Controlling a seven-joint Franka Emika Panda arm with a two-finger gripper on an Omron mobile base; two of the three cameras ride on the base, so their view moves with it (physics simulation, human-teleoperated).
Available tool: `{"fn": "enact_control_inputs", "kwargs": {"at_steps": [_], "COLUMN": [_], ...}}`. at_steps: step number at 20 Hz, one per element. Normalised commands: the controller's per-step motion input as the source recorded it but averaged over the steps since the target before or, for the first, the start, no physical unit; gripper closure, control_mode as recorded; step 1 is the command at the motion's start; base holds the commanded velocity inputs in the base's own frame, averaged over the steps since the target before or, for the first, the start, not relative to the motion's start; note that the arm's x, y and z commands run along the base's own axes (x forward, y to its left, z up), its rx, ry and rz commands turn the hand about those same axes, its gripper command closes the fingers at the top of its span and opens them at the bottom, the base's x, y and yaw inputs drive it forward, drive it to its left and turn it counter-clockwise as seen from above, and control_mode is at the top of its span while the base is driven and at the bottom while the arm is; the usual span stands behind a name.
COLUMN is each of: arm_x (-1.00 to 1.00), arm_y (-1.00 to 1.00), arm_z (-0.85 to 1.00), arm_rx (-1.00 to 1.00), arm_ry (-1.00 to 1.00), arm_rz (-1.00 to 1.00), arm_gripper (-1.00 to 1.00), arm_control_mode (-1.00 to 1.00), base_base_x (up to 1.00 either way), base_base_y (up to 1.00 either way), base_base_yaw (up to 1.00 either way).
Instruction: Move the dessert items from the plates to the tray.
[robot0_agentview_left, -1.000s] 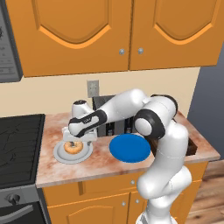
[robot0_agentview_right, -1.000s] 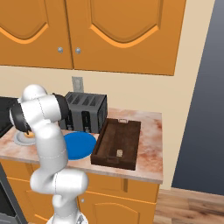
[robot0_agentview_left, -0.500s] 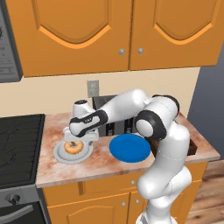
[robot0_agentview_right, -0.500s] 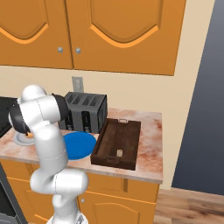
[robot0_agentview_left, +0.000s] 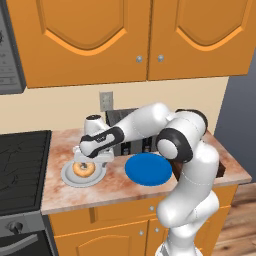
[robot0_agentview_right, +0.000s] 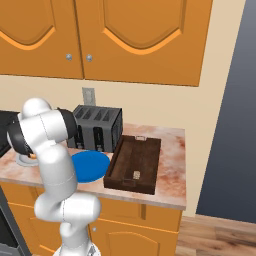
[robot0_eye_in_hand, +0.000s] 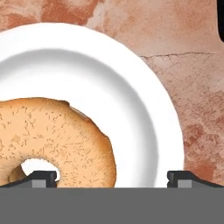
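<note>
Left base view: the gripper (robot0_agentview_left: 86, 161) hovers just above the donut (robot0_agentview_left: 83, 169) on the grey-white plate (robot0_agentview_left: 70, 178), beside the bare blue plate (robot0_agentview_left: 148, 169).

Right base view: the small pastry piece (robot0_agentview_right: 135, 175) already lies in the wooden tray (robot0_agentview_right: 134, 163) beside the toaster (robot0_agentview_right: 95, 128).

Hand view: jaws spread wide, nothing held. The donut (robot0_eye_in_hand: 48, 140) lies flat, hole upward, with no long axis. Judging from this, centre one finger over the hole before descending, pinching one side of the ring.

Glazed donut (robot0_agentview_left: 83, 168) lies flat on the white plate (robot0_agentview_left: 69, 177); pastry cube (robot0_agentview_right: 135, 174) sits in the tray (robot0_agentview_right: 148, 150); blue plate (robot0_agentview_left: 148, 169) bare.
</note>
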Motion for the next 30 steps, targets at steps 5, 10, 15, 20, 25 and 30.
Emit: {"fn": "enact_control_inputs", "kwargs": {"at_steps": [5,10,15,20,25,30], "arm_x": [-0.07,0.06,0.04,0.0,0.0,0.0], "arm_y": [0.05,0.06,0.07,0.02,0.01,0.0], "arm_z": [-0.04,-0.07,-0.25,-0.21,-0.07,-0.01], "arm_rx": [0.0,0.0,0.0,0.0,0.0,0.0], "arm_ry": [0.0,0.0,0.0,0.0,0.0,0.0], "arm_rz": [0.0,0.02,0.03,0.03,0.01,0.0], "arm_gripper": [-1.0,-1.0,-1.0,-1.0,1.0,1.0], "arm_control_mode": [-1.0,-1.0,-1.0,-1.0,-1.0,-1.0], "base_base_x": [0.0,0.0,0.0,0.0,0.0,0.0], "base_base_y": [0.0,0.0,0.0,0.0,0.0,0.0], "base_base_yaw": [0.0,0.0,0.0,0.0,0.0,0.0]}}
